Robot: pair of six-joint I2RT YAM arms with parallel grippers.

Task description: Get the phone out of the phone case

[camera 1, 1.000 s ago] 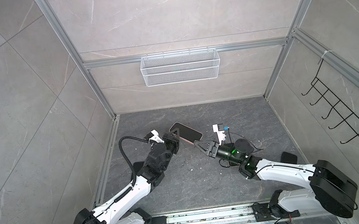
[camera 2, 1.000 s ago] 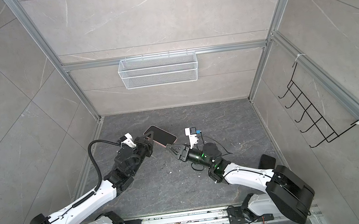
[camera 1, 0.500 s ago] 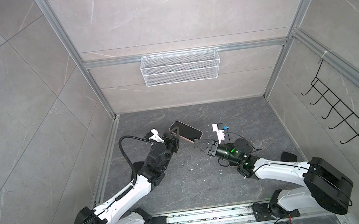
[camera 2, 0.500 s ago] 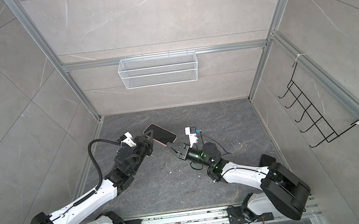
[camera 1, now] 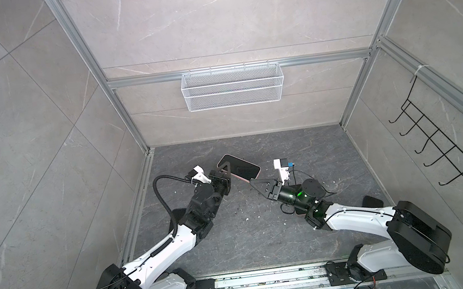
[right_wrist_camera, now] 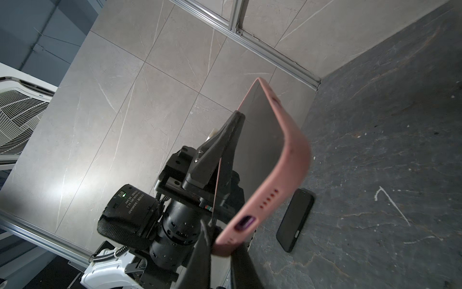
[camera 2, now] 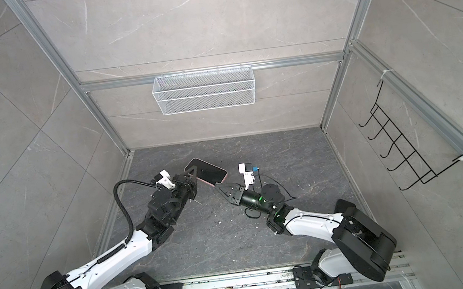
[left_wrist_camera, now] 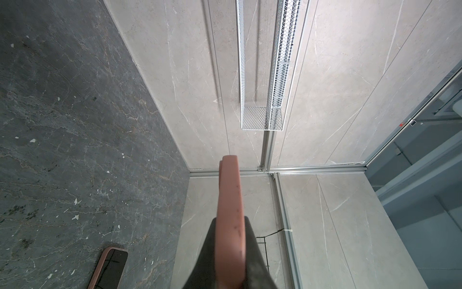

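Left gripper [camera 1: 225, 170] clamped tight on the long edge of the pink phone case [right_wrist_camera: 287, 160], phone [right_wrist_camera: 260, 140] seated inside, right gripper [camera 1: 251, 181] pinching the corner nearest it, case in the air between them.

Both top views look steeply down from high over the slotted metal front rail [camera 1: 271, 280] onto the dark grey stone-look desk [camera 1: 251, 239] (nearly identical framing). The wrist views sit close to the pink silicone phone case [left_wrist_camera: 230, 212], looking from opposite ends.
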